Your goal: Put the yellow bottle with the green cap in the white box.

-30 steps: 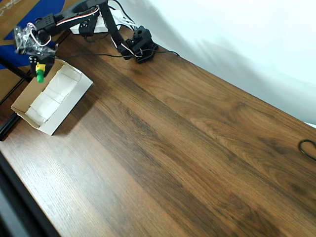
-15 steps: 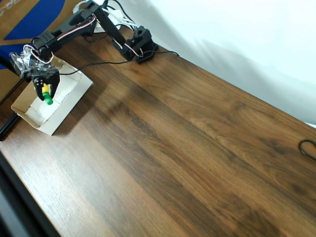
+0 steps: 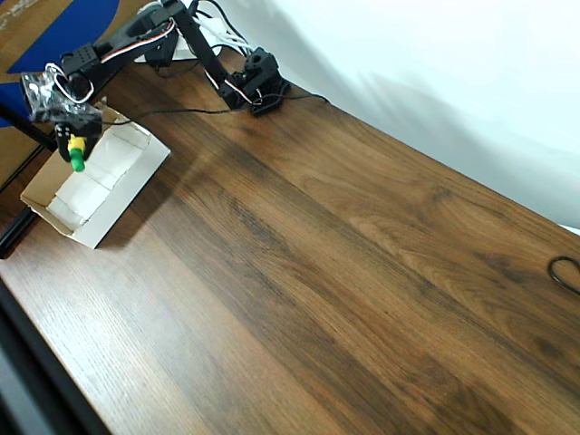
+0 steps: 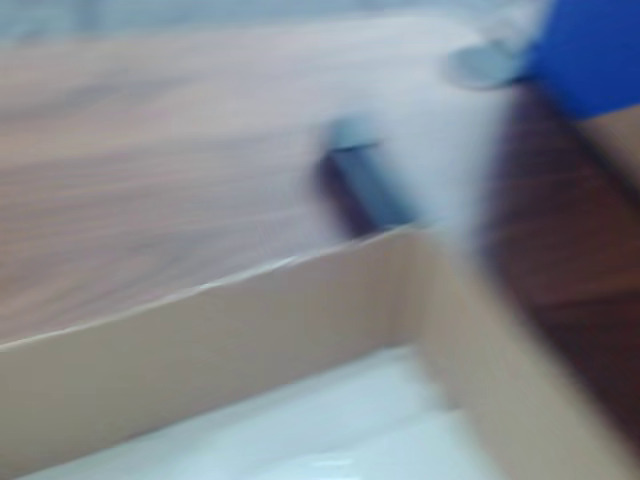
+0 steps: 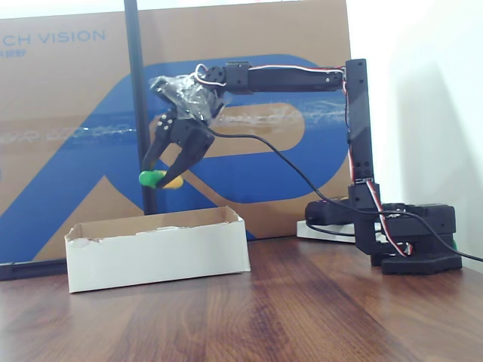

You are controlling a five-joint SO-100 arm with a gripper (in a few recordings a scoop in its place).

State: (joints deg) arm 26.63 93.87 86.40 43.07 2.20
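Observation:
The yellow bottle with the green cap [image 5: 160, 179] hangs in the air, lying sideways, with my gripper [image 5: 162, 175] shut on it. In the fixed view it hovers a short way above the middle of the white box [image 5: 158, 260]. From overhead, the bottle [image 3: 77, 154] points green cap down over the left long side of the box [image 3: 134, 186], under the gripper [image 3: 74, 149]. The wrist view is blurred and shows a tan box wall [image 4: 200, 360] with white inside below it.
A large brown-and-blue cardboard [image 5: 75, 90] stands behind the box, with a black pole [image 5: 136, 98] in front of it. The arm's base [image 3: 258, 82] sits at the table's far edge. A black cable loop [image 3: 566, 272] lies at the right edge.
The gripper swung out and down over the box's middle with the bottle, then came back towards the box's left long side. The bottle stayed in its grip.

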